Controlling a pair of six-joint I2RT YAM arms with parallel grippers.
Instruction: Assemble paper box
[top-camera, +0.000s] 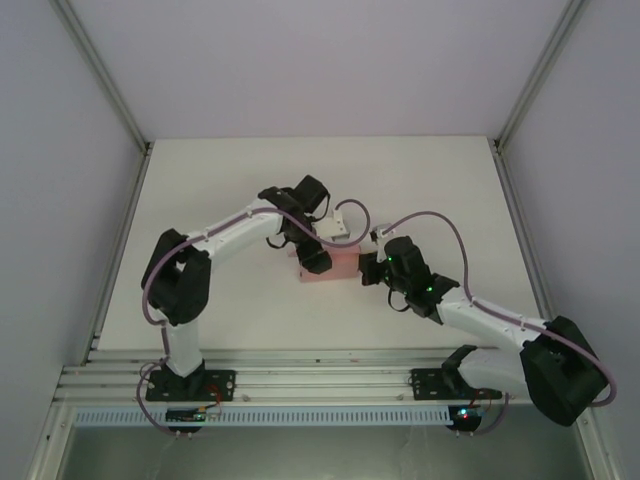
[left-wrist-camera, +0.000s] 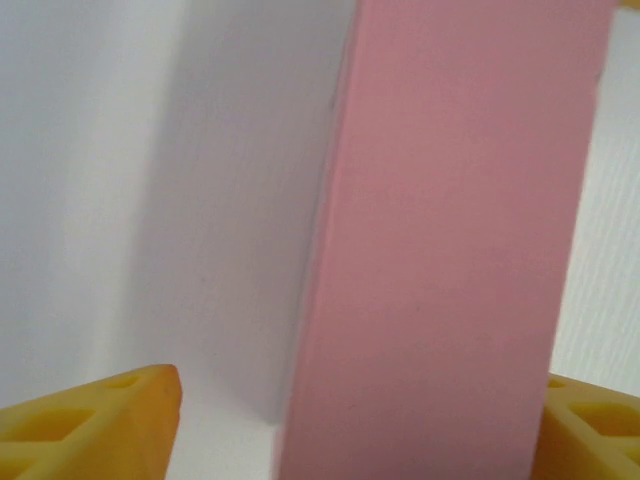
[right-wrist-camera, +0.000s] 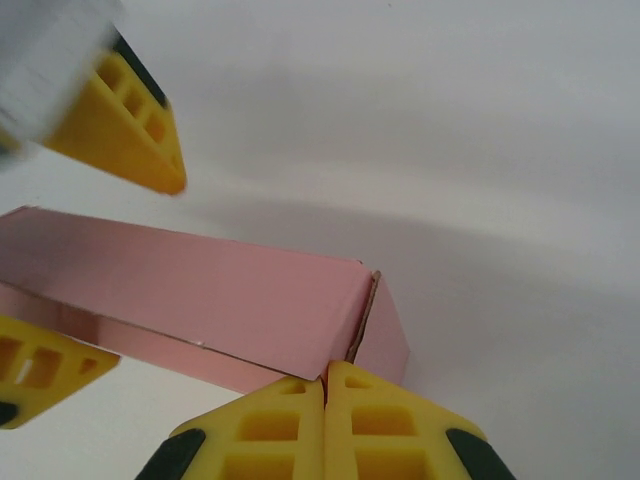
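At mid-tabletop (top-camera: 220, 190), my left end effector (left-wrist-camera: 360, 420) straddles the pink paper box (top-camera: 335, 265), jaws spread and released, while my right end effector (right-wrist-camera: 325, 385), clenched, pinches the thin cardboard at its end corner, seemingly bracing it.

Light: bright, even and diffuse, with the white table (top-camera: 230, 315) uniformly lit.
Shadows: soft grey bands lie beside the paper box (left-wrist-camera: 450, 250) in both wrist views.
Focus: wrist views are soft close up; right wrist's upper-left corner is smeared.

The left hand (left-wrist-camera: 360, 385) holds its fingers spread wide apart, and the right hand (right-wrist-camera: 326, 375) has its fingers pressed together
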